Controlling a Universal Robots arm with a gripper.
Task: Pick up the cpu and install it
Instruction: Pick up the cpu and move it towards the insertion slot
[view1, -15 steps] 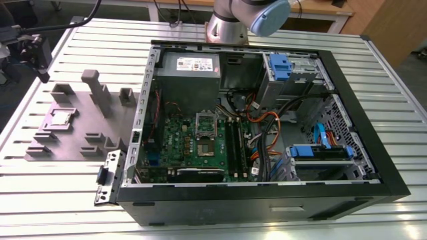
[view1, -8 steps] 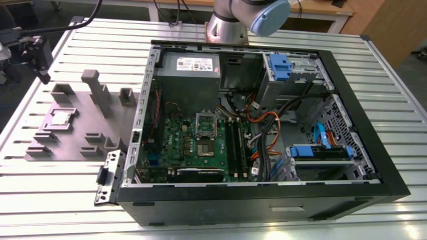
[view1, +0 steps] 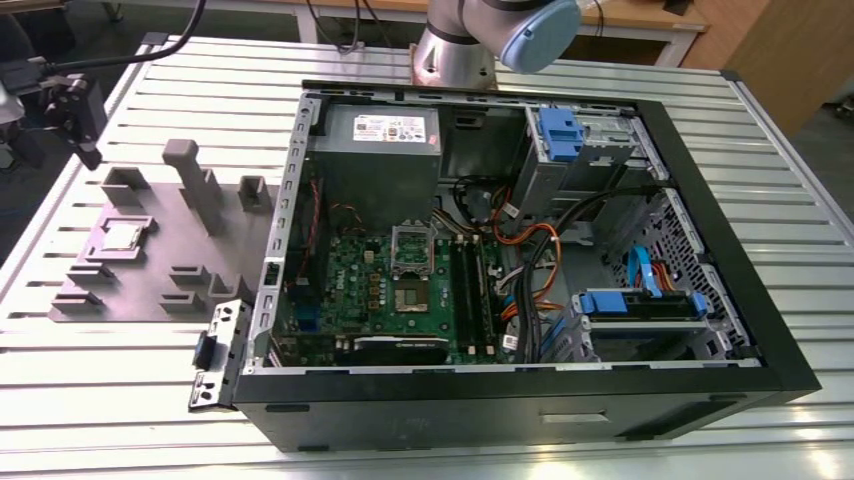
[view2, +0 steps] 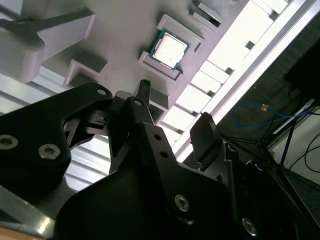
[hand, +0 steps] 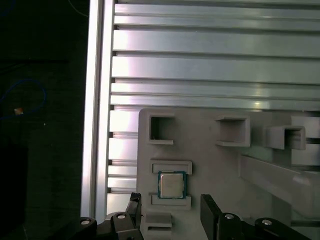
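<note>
We see the cpu (hand: 172, 184) lying flat in a shallow seat on the moulded plate (view1: 147, 290), silver top up, framed by two low ridges. The plate rests on the slatted table (view1: 134, 400), at the exterior view's left of the open case (view1: 787, 360). The gripper (hand: 170, 199) hangs above the plate, clear of it, and its two black fingers (view2: 202, 127) are about half open with nothing between them. In both wrist views the cpu shows in the gap between the fingertips, well below them and untouched. In the exterior view we find the gripper over the plate's far left corner, near the tall upright blocks (view1: 200, 185). Inside the case the green board (view1: 360, 290) lies flat, beside black slots (view1: 467, 290) and a tangle of orange and blue cables (view1: 534, 270).
</note>
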